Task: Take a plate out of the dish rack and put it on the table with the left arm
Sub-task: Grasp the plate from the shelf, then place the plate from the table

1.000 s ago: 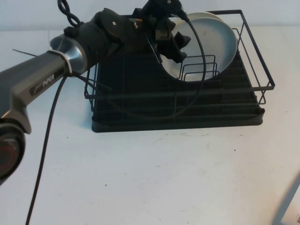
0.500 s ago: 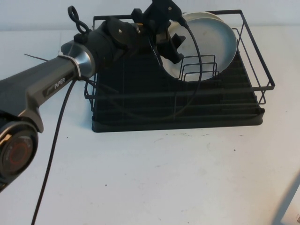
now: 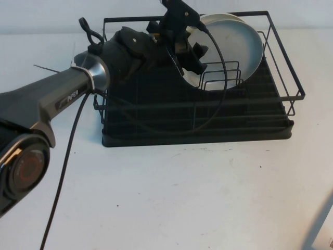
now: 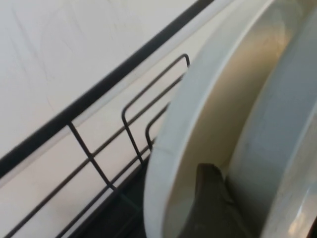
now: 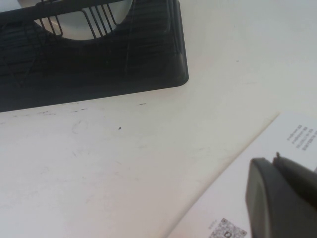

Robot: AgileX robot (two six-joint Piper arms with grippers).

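Note:
The plate [image 3: 234,49] stands on edge in the black dish rack [image 3: 283,88], with a second plate's rim [image 3: 221,17] showing just behind it. My left gripper [image 3: 192,49] is open at the plate's left edge, straddling it. One finger [image 3: 196,58] lies in front of the plate's face. In the left wrist view another finger [image 4: 210,198] sits in the gap between the plate [image 4: 282,129] and the other plate [image 4: 233,84]. My right gripper [image 5: 274,158] is shut and holds nothing, low over the table [image 3: 182,198] at the near right.
A white sheet with a printed code [image 5: 233,213] lies under the right gripper. The rack's upright wire dividers [image 3: 221,73] stand at the plates' foot. The left arm's black cable [image 3: 62,172] hangs down over the near-left table.
The left arm has come down a little at the rack. Its gripper has sunk slightly along the plate's left edge, still open. The plates have not moved.

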